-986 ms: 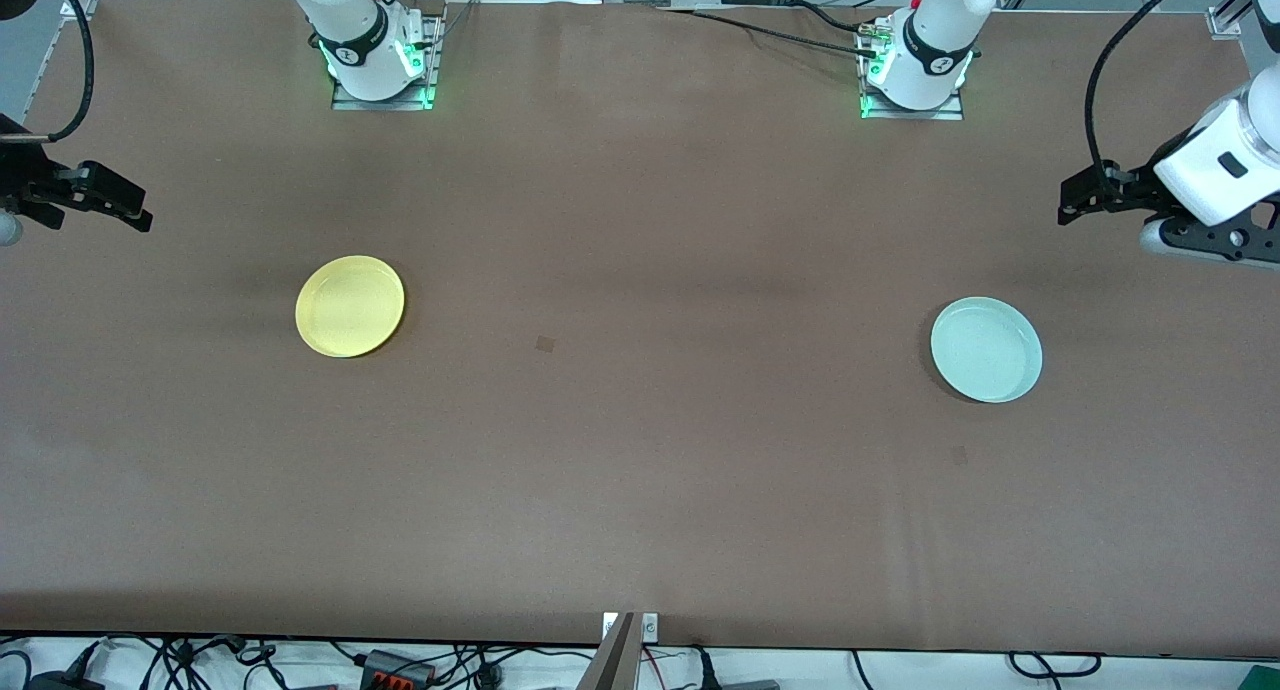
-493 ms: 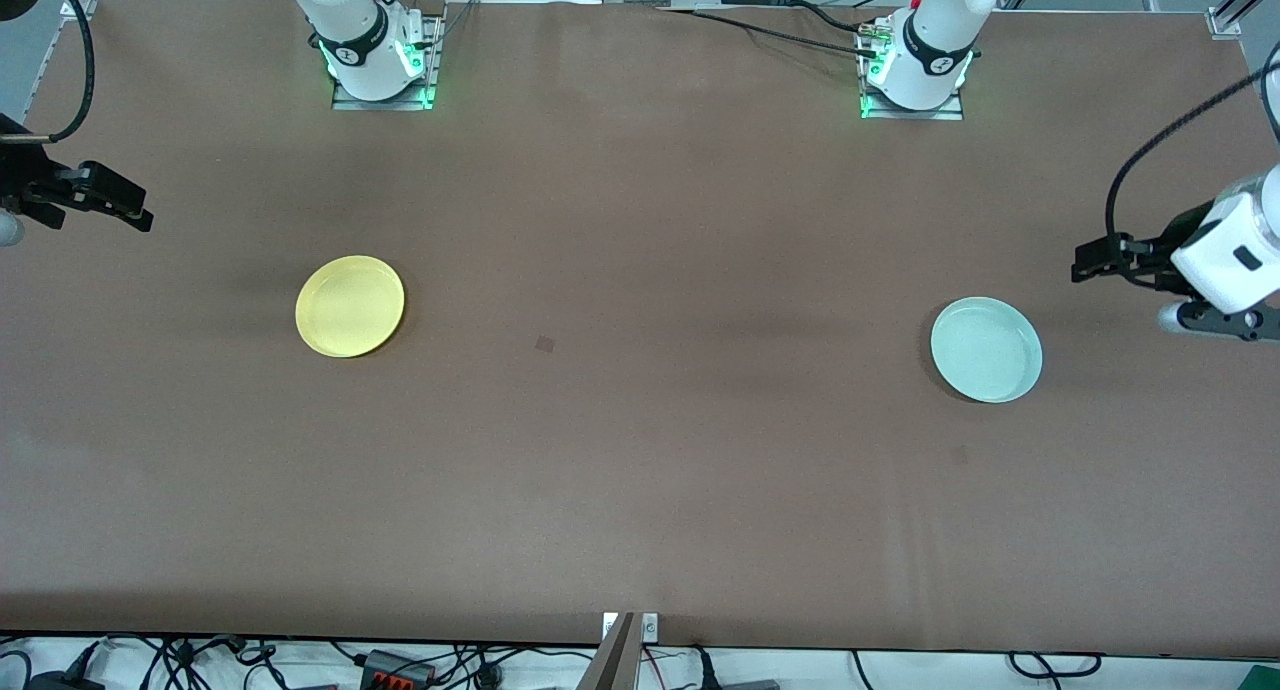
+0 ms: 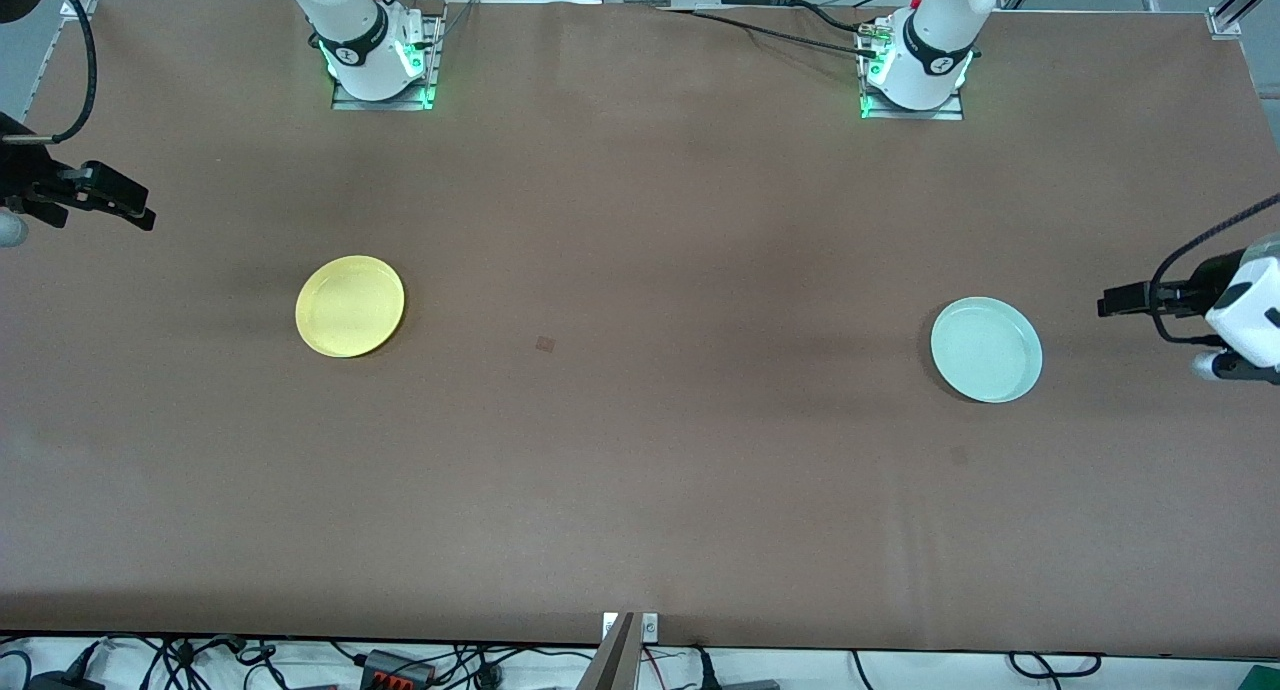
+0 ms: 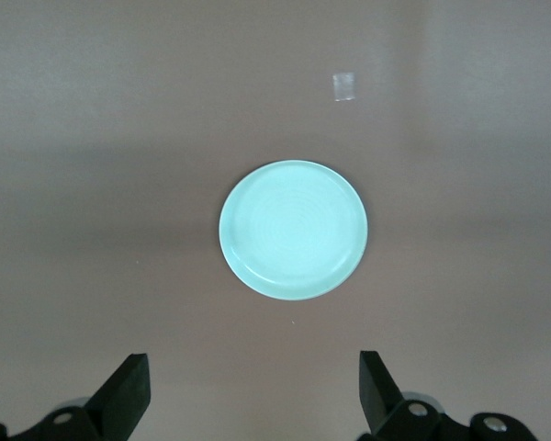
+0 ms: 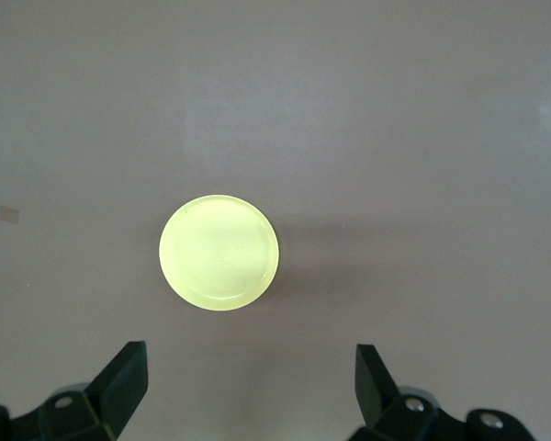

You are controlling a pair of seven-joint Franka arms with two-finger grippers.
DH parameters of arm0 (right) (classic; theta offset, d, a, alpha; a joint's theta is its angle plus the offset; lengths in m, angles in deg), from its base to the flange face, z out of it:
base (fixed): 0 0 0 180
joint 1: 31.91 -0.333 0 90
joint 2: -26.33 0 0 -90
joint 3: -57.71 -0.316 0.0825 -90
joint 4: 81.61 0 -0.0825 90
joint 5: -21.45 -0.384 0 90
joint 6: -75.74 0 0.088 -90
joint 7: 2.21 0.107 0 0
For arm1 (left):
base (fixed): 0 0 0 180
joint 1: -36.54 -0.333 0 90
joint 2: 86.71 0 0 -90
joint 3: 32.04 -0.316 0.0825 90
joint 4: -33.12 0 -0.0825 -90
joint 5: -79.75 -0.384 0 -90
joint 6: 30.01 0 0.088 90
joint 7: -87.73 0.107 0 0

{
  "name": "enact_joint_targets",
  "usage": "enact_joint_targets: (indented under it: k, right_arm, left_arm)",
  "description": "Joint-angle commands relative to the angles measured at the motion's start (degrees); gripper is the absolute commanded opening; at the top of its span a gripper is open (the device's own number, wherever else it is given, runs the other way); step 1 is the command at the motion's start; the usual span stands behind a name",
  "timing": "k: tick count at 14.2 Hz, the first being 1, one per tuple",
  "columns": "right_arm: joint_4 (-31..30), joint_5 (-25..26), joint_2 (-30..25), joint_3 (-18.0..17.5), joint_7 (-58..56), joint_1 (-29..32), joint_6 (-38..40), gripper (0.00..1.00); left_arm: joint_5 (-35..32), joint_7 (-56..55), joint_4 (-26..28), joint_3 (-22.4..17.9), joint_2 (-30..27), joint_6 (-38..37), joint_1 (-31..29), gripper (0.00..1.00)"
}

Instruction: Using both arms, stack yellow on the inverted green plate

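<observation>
Green plate [image 3: 986, 349] sits rim-up near the table edge at the left arm's end, yellow [image 3: 350, 305] toward the right arm's end. I see my left gripper [image 3: 1118, 301] has swung closer to the green plate over the last second, fingers spread wide and empty, so I judge the flip comes first. My right gripper [image 3: 128, 211] waits, equally wide and empty, over its table edge.

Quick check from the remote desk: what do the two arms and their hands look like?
Both arms are white with black joint bands and loose black cables; green lights glow at their bases. The left hand and right hand are black, each with two flat, wedge-shaped fingers.
</observation>
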Motion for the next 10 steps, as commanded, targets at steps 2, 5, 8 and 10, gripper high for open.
enact_joint_targets:
  k: [2, 5, 8, 10]
  right_arm:
    - [-0.5, -0.6, 0.2, -0.4, -0.7, 0.7, 1.0, 1.00]
    - [-0.8, -0.6, 0.3, -0.4, -0.7, 0.7, 0.9, 1.00]
    - [-1.0, -0.6, 2.2, -0.4, -3.0, 0.6, 1.1, 1.00]
    - [-1.0, -0.6, 5.7, -0.4, -5.9, 0.8, 1.2, 1.00]
  left_arm:
    - [0.3, 3.9, 4.3, 0.1, 3.6, 8.6, -1.6, 1.00]
    - [0.3, 7.5, 13.5, 0.1, 3.9, 20.1, -2.4, 1.00]
    - [0.4, 13.8, 17.5, 0.4, 6.2, 27.6, -4.4, 1.00]
    - [1.1, 15.1, 21.1, 1.7, 6.8, 32.1, -6.3, 1.00]
